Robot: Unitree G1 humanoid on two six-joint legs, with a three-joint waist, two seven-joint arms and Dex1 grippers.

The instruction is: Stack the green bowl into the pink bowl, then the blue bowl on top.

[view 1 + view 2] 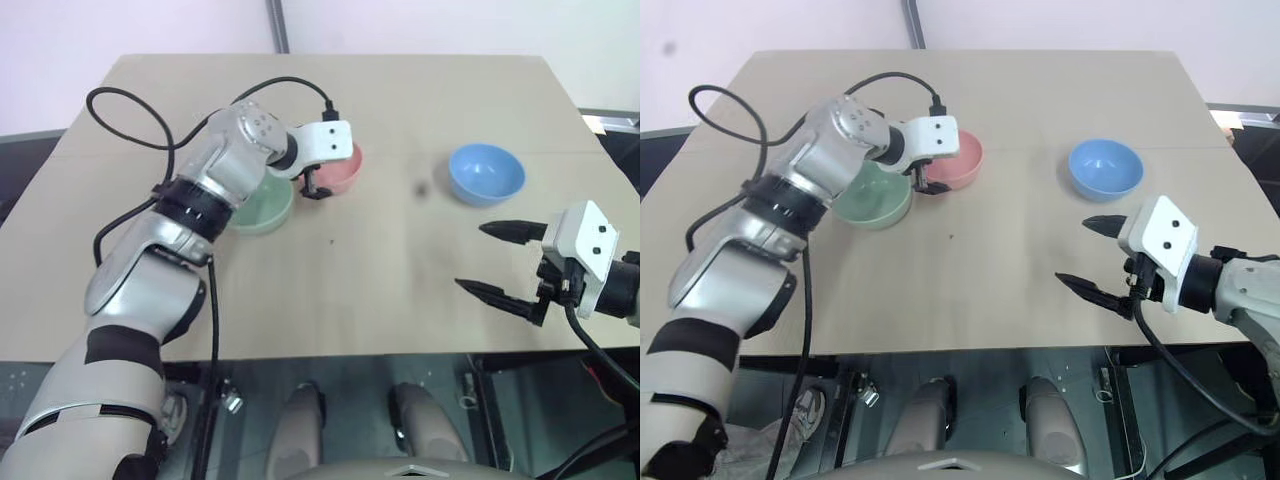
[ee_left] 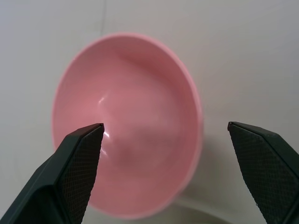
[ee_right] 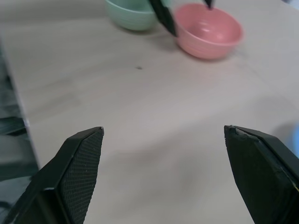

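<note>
1. left tool [image 2: 166, 133] is hanging wide open over the pink bowl [image 1: 343, 168] — gripping nothing;
2. green bowl [image 1: 262, 208] is sitting just beside it;
3. blue bowl [image 1: 486, 173] is sitting well apart on the bench [image 1: 400, 280]; right tool [image 1: 497, 262] is gaping open, empty.

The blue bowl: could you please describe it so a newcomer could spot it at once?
On the beige table, look toward the robot's right. The blue bowl stands alone there, empty and upright, apart from the pink bowl and green bowl that sit together.
</note>
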